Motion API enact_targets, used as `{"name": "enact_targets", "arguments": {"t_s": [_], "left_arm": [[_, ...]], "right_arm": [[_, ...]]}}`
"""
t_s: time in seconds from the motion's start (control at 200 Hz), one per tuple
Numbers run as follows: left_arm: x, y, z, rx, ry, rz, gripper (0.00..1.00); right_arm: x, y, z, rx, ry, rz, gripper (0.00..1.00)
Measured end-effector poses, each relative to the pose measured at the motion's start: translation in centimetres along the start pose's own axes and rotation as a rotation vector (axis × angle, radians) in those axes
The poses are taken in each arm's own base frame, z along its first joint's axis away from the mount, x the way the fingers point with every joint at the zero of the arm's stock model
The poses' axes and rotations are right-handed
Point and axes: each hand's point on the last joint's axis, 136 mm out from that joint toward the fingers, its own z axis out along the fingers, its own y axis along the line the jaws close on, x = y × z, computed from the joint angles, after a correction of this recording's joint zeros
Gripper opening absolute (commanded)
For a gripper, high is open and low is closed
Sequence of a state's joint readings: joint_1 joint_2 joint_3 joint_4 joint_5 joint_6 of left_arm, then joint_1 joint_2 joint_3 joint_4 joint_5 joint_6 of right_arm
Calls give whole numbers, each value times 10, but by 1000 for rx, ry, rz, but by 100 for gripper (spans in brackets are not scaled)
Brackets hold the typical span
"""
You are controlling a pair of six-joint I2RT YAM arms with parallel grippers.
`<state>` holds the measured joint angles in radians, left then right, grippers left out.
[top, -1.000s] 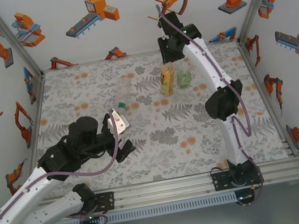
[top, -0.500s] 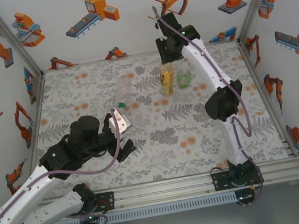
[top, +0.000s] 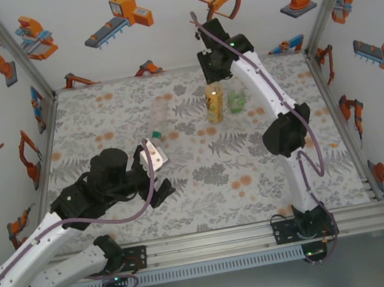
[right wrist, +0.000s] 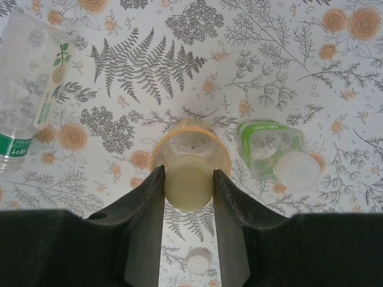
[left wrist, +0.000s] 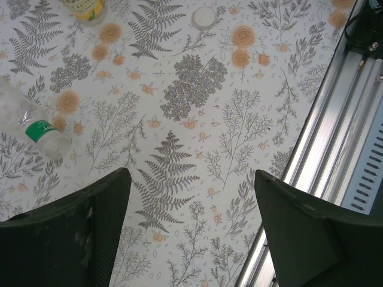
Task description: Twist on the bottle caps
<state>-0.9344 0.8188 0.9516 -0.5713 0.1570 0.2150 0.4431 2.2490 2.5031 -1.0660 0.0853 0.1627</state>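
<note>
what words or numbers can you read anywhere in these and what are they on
None can be read.
amber bottle: dark writing on the yellow label, too small to read
clear bottle: white print on its green band, too blurred
capped bottle: green label, print blurred
cream cap: blank
walls: robot drawings, no words

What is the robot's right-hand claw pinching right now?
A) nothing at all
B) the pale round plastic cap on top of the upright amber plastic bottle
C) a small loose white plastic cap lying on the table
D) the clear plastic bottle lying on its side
B: in the right wrist view, the right gripper has its dark fingers pressed against both sides of the pale round plastic cap seated on the amber plastic bottle.
</note>
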Motion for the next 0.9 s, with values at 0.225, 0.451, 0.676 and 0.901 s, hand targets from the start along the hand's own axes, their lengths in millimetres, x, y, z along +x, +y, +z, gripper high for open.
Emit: {"name": "enact_targets", "arguments": {"t_s": [0.225,0.451,0.676,0.901], "left_arm": [[0,0,1,1,4,0,77],[0,0,1,1,4,0,77],[0,0,1,1,4,0,77],[0,0,1,1,4,0,77]], "right_arm": [[-6,0,0,3,-27,-1,0],[-5,0,4,1,-27,-1,0],[-5,0,4,-1,-32,-1,21],[-5,0,4,-1,-32,-1,47]]}}
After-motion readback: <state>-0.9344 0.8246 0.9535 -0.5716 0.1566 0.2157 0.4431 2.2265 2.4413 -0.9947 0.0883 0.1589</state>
